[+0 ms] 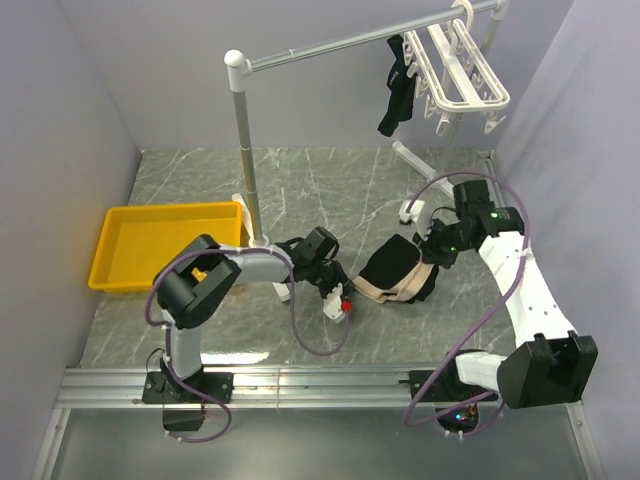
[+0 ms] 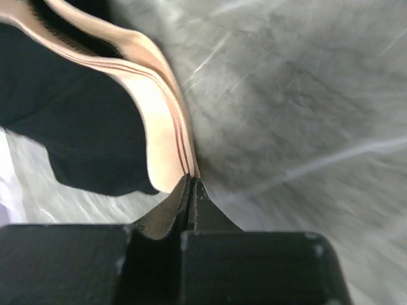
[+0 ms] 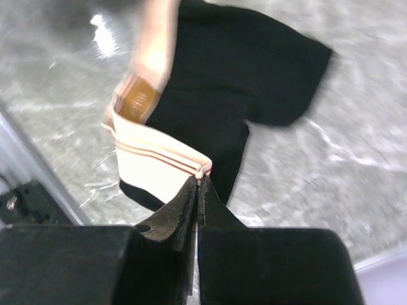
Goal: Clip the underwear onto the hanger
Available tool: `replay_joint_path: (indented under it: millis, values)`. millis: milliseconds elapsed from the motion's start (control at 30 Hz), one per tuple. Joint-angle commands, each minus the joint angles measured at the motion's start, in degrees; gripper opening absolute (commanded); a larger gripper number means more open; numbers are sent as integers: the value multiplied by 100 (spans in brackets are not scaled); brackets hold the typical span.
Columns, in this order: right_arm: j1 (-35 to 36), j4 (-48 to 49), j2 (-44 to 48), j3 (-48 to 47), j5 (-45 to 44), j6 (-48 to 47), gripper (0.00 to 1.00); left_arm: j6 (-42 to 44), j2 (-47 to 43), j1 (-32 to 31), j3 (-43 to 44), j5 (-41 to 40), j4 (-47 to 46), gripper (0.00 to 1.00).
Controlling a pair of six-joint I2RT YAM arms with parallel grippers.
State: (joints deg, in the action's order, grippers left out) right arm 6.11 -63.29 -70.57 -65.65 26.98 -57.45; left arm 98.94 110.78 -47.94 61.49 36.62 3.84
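Top external view gives me the underwear point(image 1: 398, 275) bunched, its right end held up off the marble-patterned bench point(image 1: 330, 190), a little toward 4 o'clock from the middle, black cloth up and the tan waistband point(image 1: 390, 296) along its 6 o'clock edge. My left pincer point(image 1: 348, 300) meets it from 9 o'clock and my right pincer point(image 1: 432, 255) from 2 o'clock, so the garment sits between the two.

On the left wrist view, the left pincer point(image 2: 191, 190) is clenched, with the tan waistband point(image 2: 162, 127) nipped at its fold right at the tips and the black cloth point(image 2: 76, 127) hanging off toward 9 o'clock. On the right wrist view, the right pincer point(image 3: 200, 184) is likewise clenched on a corner of the striped waistband point(image 3: 159, 159), with a brown label point(image 3: 137, 98) showing on the band and the black cloth point(image 3: 235, 76) spreading toward 12 o'clock.

Farther out, at 1 o'clock in the overhead picture, the white hanger point(image 1: 462, 75) hangs by its hook from the grey rail stand point(image 1: 245, 150), well apart from the underwear. A small black garment point(image 1: 397, 95) dangles just beside the hanger. A yellow tray point(image 1: 160, 245) rests at 9 o'clock on the bench.
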Motion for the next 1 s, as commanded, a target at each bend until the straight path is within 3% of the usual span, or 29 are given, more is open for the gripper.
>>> replay_joint_path:
  millis: [0, 133, 267, 333, 567, 700, 867, 967]
  values:
    - [-451, 255, 254, -440, 246, 357, 0, -1611, -785, 241, 275, 539, 882, 0]
    - [-1014, 387, 280, -729, 536, 577, 0, -3185, -1365, 863, 713, 846, 1564, 0]
    - [-1454, 545, 166, -1011, 851, 1023, 0, -4940, -1428, 1295, 1608, 1136, 2084, 0]
    - [-1761, 624, 61, -1291, 1010, 1314, 0, -5365, -1375, 1515, 1935, 1225, 2244, 0]
    - [-2307, 1186, 104, -1732, 1520, 2246, 0, -7228, -1524, 1824, 2340, 566, 1735, 0]
    - [-2307, 1958, 533, -1339, 1433, 2782, 0, -7678, -1594, 1815, 2543, 346, 1743, 0]
    - [-2307, 1513, 570, -1100, 1389, 2344, 0, -7547, -1753, 1806, 2429, 346, 2183, 1]
    - [-2298, 1783, 518, -915, 1213, 2335, 0, -7512, -1780, 1815, 2288, 127, 2078, 1]
